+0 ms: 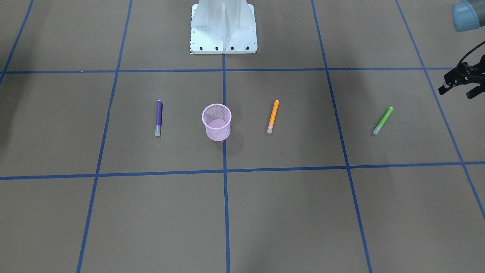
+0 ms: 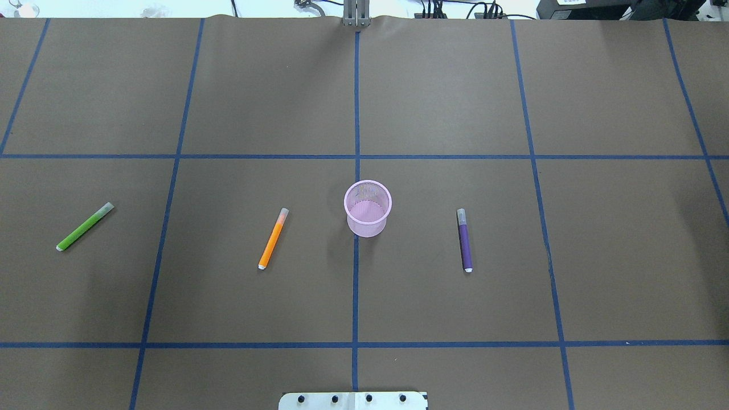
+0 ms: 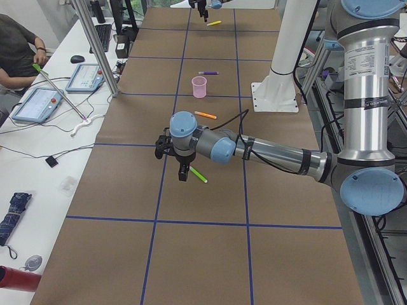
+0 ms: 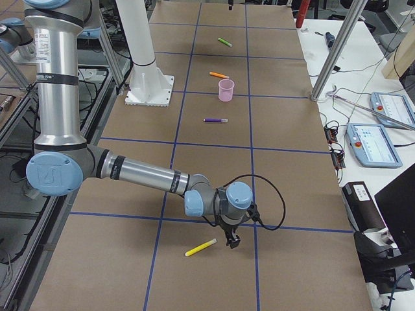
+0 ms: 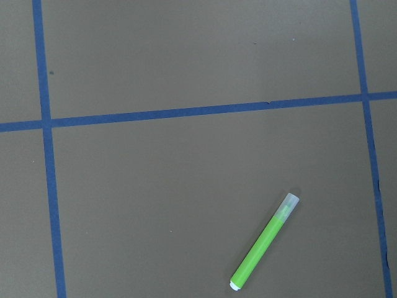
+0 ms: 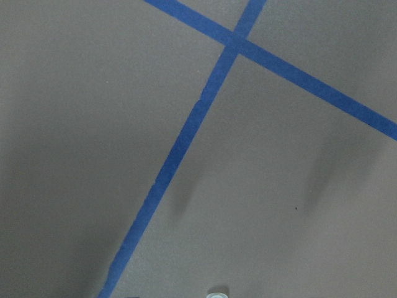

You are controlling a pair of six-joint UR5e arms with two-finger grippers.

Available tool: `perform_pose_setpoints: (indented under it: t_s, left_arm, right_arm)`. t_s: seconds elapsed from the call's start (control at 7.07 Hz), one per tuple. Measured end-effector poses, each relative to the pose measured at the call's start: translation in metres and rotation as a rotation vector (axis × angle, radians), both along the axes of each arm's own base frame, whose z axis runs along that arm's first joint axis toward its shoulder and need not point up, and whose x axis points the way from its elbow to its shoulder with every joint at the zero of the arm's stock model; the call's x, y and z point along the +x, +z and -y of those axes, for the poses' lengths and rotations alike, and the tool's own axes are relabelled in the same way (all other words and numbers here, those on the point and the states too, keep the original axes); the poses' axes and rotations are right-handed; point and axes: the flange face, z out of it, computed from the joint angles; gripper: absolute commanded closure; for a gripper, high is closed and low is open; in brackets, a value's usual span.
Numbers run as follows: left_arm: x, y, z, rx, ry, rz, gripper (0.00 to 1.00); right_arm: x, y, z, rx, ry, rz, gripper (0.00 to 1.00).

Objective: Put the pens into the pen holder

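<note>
**Pen holder** (image 2: 368,208): pink mesh cup, standing upright near the middle of the brown-papered surface (image 2: 455,102), on a blue tape line. No pen shows inside it.

**Pens:** four, all lying flat on the surface.
- orange pen (image 2: 273,238): near the holder, on the robot's left side
- purple pen (image 2: 465,240): near the holder, on the robot's right side
- green pen (image 2: 85,226): well apart from the holder, far out to the left
- yellow pen (image 4: 200,247): far out at the right end (seen only in the side views)

**Left hand** (image 1: 456,92): hovers above the surface near the green pen, fingers parted, holding nothing.

**Right hand** (image 4: 231,242): low over the surface, just beside the yellow pen. Whether it is parted or closed cannot be told.

**Progress:** judged none of four collected. Every pen has yet to be picked up and dropped into the holder. Each arm appears poised over the outermost pen on its side.
</note>
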Motion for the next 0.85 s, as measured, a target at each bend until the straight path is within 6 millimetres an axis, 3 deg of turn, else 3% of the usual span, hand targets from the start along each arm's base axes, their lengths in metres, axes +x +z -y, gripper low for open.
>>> perform_pose_setpoints:
  t_s: [0.71, 0.85]
  left_arm:
    - [0.000, -0.001, 0.000, 0.002, 0.001, -0.002, 0.00]
    - [0.000, -0.001, 0.000, 0.002, 0.001, -0.002, 0.00]
  right_arm:
    - [0.006, 0.042, -0.043, -0.078, -0.034, 0.002, 0.40]
    - [0.005, 0.045, -0.046, -0.082, -0.040, -0.001, 0.40]
